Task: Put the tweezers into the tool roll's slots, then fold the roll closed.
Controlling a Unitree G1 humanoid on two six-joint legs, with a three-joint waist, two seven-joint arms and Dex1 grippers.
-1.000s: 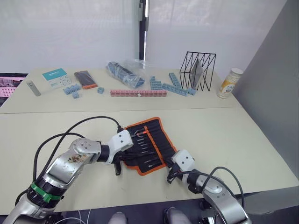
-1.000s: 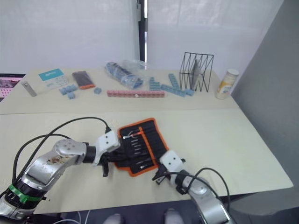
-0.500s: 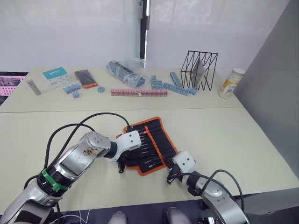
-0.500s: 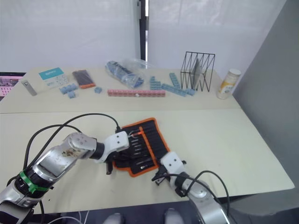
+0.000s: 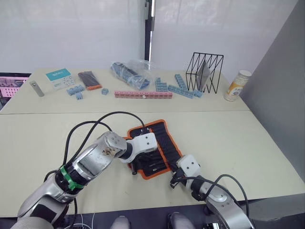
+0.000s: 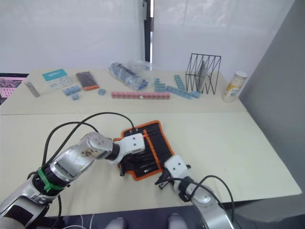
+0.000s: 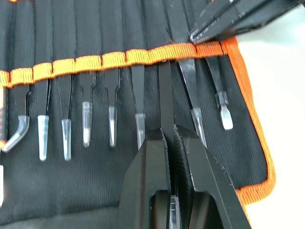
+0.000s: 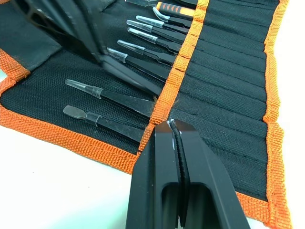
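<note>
Left tool (image 7: 170,136): pinching one of the tweezers (image 7: 165,93) between its fingers – shaft slid under the orange stripe (image 7: 114,58), over the open tool roll (image 5: 153,147).
Right tool (image 8: 173,128): fingers pressed together with nothing between them, tip touching the orange stripe at the roll's near edge.
Tool roll: lying open and flat on the surface (image 5: 228,138), directly beneath both tools; orange edging all around.
Slots (image 8: 224,95): beyond the right tool's tip, across the stripe – narrow black pockets in a row.
Other tweezers (image 7: 86,129): beside the left tool, tucked under the stripe, clear caps on their tips.
Far from both tools: wire rack (image 5: 204,71), yellow-labelled can (image 5: 235,85), pink block strip (image 5: 143,94), blue blocks (image 5: 180,88), teal-and-white card (image 5: 58,78).
Writing: none legible on can or card.
</note>
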